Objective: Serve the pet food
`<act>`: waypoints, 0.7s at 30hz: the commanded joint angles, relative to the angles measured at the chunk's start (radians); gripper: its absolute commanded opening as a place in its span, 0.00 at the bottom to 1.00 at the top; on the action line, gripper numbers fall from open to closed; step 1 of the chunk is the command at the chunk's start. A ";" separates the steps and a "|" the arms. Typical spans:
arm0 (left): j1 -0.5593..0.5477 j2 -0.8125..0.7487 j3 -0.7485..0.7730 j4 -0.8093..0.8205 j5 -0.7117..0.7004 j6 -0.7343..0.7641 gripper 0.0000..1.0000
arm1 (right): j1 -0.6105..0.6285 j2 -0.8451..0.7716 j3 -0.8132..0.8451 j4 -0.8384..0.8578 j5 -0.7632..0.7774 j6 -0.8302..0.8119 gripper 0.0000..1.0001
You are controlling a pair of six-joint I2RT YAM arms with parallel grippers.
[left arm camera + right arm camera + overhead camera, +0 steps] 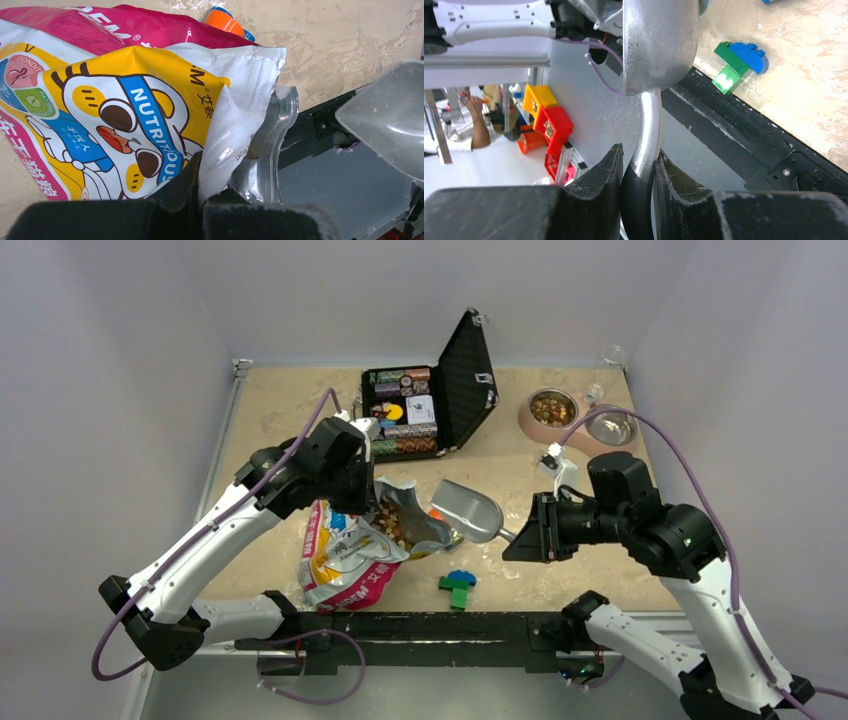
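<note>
Left jaws are clenched on the torn lip of the bag, holding its mouth open. Right jaws grasp the handle of the scoop, which sits just beside that mouth. The pet food lies inside the bag; more fills one dish of the feeder.

Enter low, lift level, and keep clear of the foil. The surface is beige and mottled, enclosed by plain white walls.
</note>
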State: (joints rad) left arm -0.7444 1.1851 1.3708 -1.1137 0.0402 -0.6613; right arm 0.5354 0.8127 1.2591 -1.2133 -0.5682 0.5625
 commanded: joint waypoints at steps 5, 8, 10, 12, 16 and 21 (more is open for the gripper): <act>-0.033 -0.041 0.063 0.014 0.055 -0.015 0.00 | 0.325 0.166 0.135 -0.025 0.096 0.021 0.00; -0.043 -0.043 0.071 0.029 0.077 -0.003 0.00 | 0.370 0.242 0.117 0.009 0.141 0.046 0.00; -0.057 -0.044 0.073 0.040 0.096 0.003 0.00 | 0.371 0.317 0.138 0.018 0.191 0.059 0.00; -0.070 -0.048 0.068 0.043 0.107 -0.002 0.00 | 0.370 0.408 0.213 0.009 0.254 0.065 0.00; -0.090 -0.064 0.029 0.051 0.111 -0.027 0.00 | 0.371 0.678 0.495 -0.148 0.383 0.014 0.00; -0.090 -0.073 0.018 0.081 0.121 -0.043 0.00 | 0.374 0.896 0.708 -0.371 0.616 -0.086 0.00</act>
State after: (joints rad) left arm -0.8124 1.1656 1.3685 -1.1248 0.0418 -0.6621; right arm 0.9276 1.6447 1.8751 -1.4334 -0.2600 0.5533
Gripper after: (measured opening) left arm 0.012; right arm 0.259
